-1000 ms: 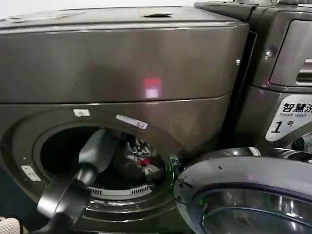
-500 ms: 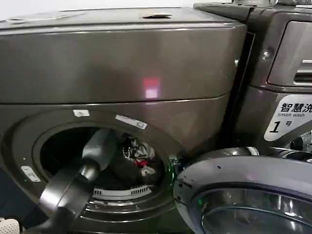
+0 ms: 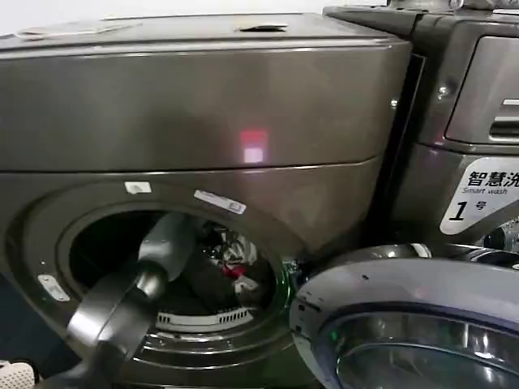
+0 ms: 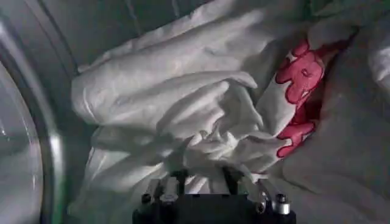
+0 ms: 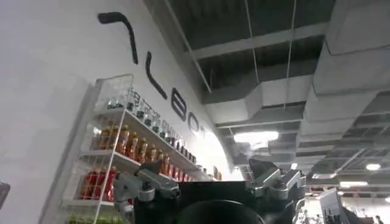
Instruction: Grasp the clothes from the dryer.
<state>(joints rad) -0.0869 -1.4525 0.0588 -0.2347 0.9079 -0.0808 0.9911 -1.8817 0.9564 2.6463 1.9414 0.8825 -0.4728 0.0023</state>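
Inspector: State the scene, largest item first.

Operator: The dryer point(image 3: 203, 121) stands before me, its door point(image 3: 413, 324) swung open to my right. My left arm point(image 3: 138, 284) reaches in through the porthole. The clothes point(image 3: 231, 259) lie inside the drum, toward the right of the opening: white and grey folds with a red patch point(image 4: 298, 91).

Inspector: Your left claw?

Operator: My left claw point(image 4: 204, 176) is closed down narrow, its fingers sunk into a fold of the white fabric just in front of the wrist. It appears to be pinching cloth, though the tips are buried.

Inspector: The right claw?

Operator: My right claw point(image 5: 213, 182) is parked away from the machine, aimed at the ceiling, fingers spread.

Inspector: Recommendation for this step?

Operator: In my judgement, confirm a thick fold is caught, then draw straight back through the porthole, lifting clear of the rim so trailing cloth does not snag.
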